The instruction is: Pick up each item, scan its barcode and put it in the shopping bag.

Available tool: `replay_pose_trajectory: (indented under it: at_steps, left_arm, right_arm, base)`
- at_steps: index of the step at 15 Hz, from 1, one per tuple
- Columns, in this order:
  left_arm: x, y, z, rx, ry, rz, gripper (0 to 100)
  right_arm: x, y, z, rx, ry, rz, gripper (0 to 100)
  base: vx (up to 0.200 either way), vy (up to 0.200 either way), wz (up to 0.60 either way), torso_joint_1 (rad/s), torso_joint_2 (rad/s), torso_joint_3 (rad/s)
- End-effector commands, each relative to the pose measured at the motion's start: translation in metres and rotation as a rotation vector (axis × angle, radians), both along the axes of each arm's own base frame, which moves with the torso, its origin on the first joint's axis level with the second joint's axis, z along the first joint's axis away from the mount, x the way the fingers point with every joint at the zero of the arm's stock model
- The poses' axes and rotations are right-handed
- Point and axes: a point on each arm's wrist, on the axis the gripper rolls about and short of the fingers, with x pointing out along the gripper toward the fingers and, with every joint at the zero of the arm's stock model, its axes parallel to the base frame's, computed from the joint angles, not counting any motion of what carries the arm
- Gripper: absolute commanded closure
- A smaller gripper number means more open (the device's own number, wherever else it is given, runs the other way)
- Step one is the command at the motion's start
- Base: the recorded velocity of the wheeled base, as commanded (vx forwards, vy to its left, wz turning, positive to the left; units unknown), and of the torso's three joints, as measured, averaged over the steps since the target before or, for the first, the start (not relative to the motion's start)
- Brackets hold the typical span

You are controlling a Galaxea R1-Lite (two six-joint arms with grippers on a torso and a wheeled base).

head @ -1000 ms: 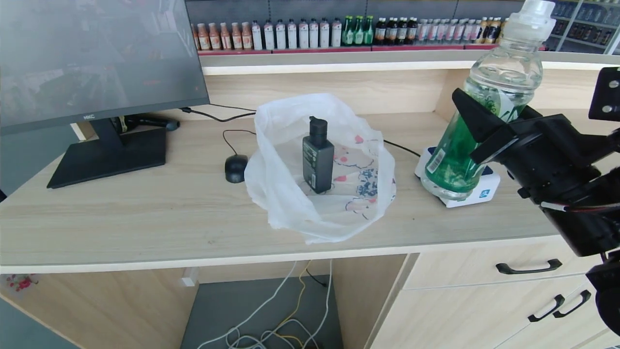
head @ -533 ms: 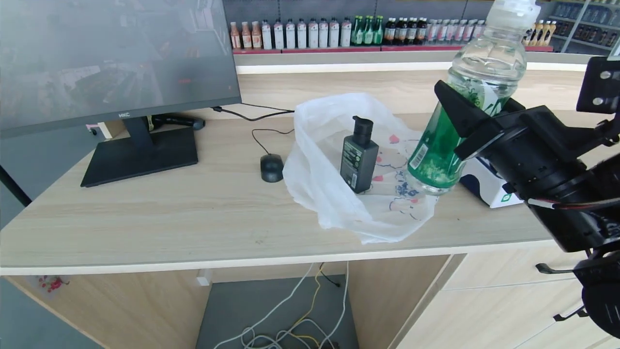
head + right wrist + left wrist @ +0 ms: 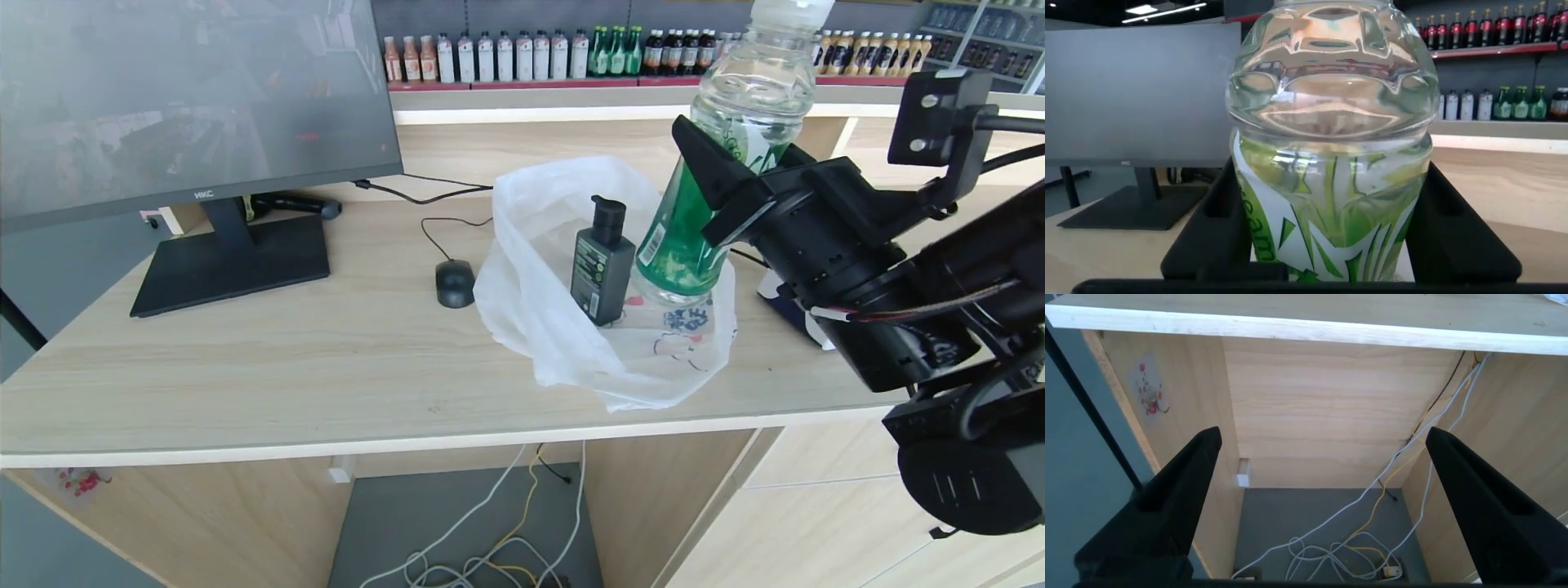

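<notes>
1. Green-labelled clear bottle (image 3: 694, 229) hangs tilted in the mouth of the shopping bag (image 3: 539, 327), its base just beside the black pump bottle (image 3: 602, 265). Whether the base touches the bag's floor cannot be told.
2. The right gripper (image 3: 722, 184) is clamped around the bottle's middle. Letting go at this lean would likely tip the tall, liquid-filled bottle over.
3. A fall or sideways nudge could knock down the upright pump bottle.
4. The thin, slack bag could snag on a finger and be dragged toward the edge of the counter (image 3: 326, 359).
5. The left gripper (image 3: 1323, 498), spread wide and empty below the counter, cannot steady the bag.
</notes>
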Motion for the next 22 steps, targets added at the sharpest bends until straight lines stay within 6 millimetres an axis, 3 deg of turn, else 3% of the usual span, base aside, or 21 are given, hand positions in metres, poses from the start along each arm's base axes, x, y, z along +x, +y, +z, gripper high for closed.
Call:
replay_pose_trajectory:
  at_steps: [1, 7, 12, 15, 22]
  left_arm:
    - [0.000, 0.000, 0.000, 0.000, -0.001, 0.000, 0]
    - [0.000, 0.000, 0.000, 0.000, 0.000, 0.000, 0]
    - [0.000, 0.000, 0.000, 0.000, -0.001, 0.000, 0]
    - [0.000, 0.000, 0.000, 0.000, 0.000, 0.000, 0]
    - [0.000, 0.000, 0.000, 0.000, -0.001, 0.000, 0]
  right_arm:
    - [0.015, 0.002, -0.007, -0.008, 0.012, -0.023, 100]
    - [0.036, -0.022, -0.026, -0.047, 0.064, -0.119, 100]
    - [0.055, -0.013, -0.035, -0.052, 0.076, -0.125, 100]
    - [0.070, -0.020, -0.040, -0.054, 0.074, -0.163, 100]
    - [0.088, -0.015, -0.048, -0.065, 0.071, -0.179, 100]
  base:
    - [0.000, 0.000, 0.00, 0.000, 0.00, 0.000]
    - [0.000, 0.000, 0.00, 0.000, 0.00, 0.000]
    - [0.000, 0.000, 0.00, 0.000, 0.00, 0.000]
    - [0.000, 0.000, 0.00, 0.000, 0.00, 0.000]
    - [0.000, 0.000, 0.00, 0.000, 0.00, 0.000]
